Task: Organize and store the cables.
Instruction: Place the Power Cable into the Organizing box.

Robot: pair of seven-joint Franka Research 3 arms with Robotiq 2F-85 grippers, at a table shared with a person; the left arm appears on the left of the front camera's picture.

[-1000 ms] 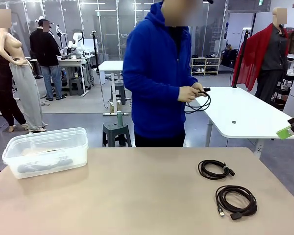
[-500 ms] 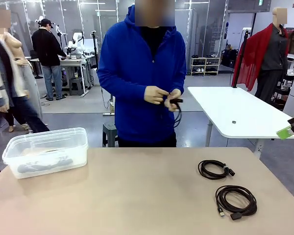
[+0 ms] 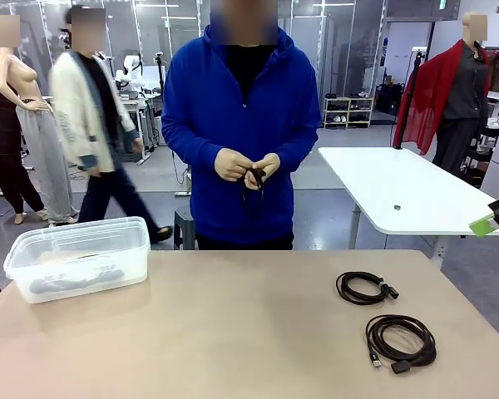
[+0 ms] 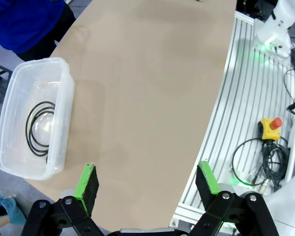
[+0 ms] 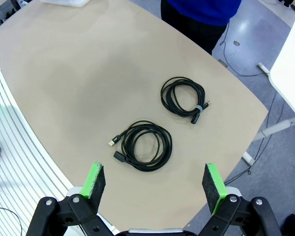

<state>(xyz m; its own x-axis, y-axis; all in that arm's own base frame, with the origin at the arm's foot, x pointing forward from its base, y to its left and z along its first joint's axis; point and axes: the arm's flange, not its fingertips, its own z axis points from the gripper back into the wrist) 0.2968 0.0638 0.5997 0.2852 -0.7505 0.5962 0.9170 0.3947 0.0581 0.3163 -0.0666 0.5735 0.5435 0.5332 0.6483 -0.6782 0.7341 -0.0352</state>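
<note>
held cable [image 3: 254, 177] — no longer dangling, bunched between person's hands [image 3: 231, 165] | left fingers [image 4: 88, 184], right fingers [image 5: 94, 181] spread — empty

Grey floor [image 3: 324, 224]; white table [image 3: 382, 174] at right; glass partitions [image 3: 170, 33] behind; shelving rack [image 3: 345, 112] far back.

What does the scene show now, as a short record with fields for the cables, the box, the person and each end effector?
On table: near cable and far cable, both coiled, apart
Clear box: one coiled boxed cable inside
Person: hands hold a fourth cable
Left end effector: open, empty
Right end effector: open, empty, over the two table cables
</note>
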